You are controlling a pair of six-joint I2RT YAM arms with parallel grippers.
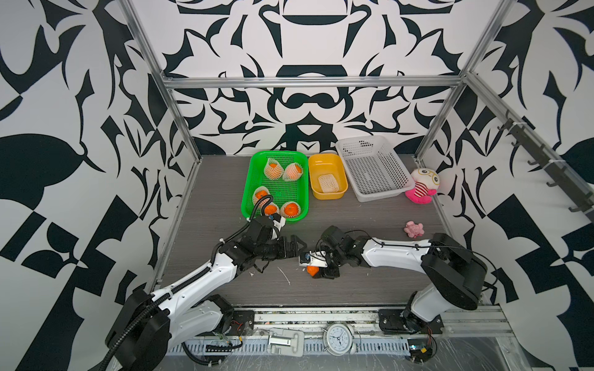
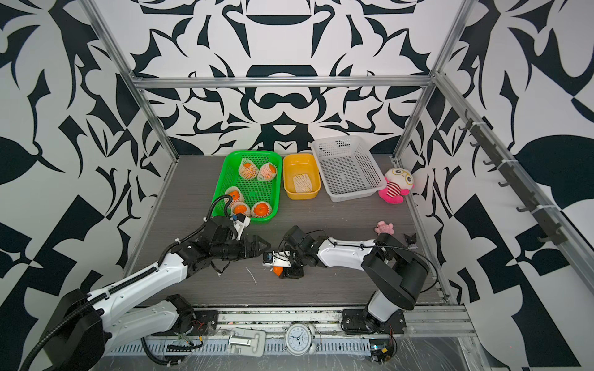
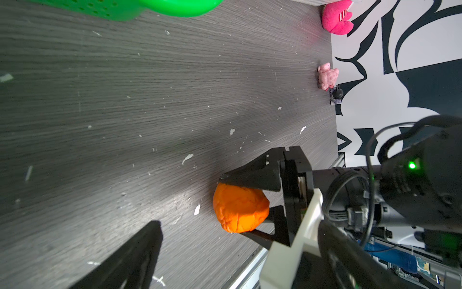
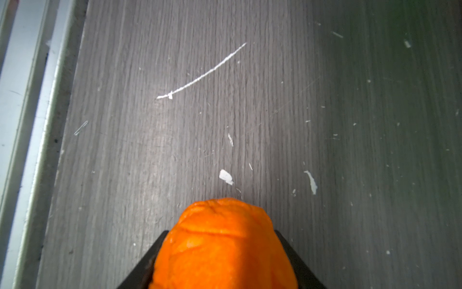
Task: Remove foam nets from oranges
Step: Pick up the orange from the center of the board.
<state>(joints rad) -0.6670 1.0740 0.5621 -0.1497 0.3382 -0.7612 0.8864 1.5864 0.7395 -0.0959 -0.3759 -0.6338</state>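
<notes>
A bare orange [image 1: 312,270] [image 4: 225,250] sits low over the table's front middle, with my right gripper [image 1: 316,272] [image 4: 220,233] shut on it. In the left wrist view this orange [image 3: 240,211] is pinched between the two black fingers [image 3: 252,175]. My left gripper [image 1: 298,248] [image 2: 265,246] hangs open and empty just left of it, one finger [image 3: 140,255] showing. Several oranges in white foam nets [image 1: 273,169] [image 1: 291,209] lie in the green tray [image 1: 247,192]. One flat foam net [image 1: 328,183] lies in the yellow tub [image 1: 343,175].
A white perforated basket [image 1: 360,140] stands at the back right. Beside it sits a pink plush doll [image 1: 422,186], and a small pink toy [image 1: 414,228] lies nearer. A thin white foam strand [image 1: 284,275] lies by the grippers. An alarm clock [image 1: 339,337] rests on the front rail.
</notes>
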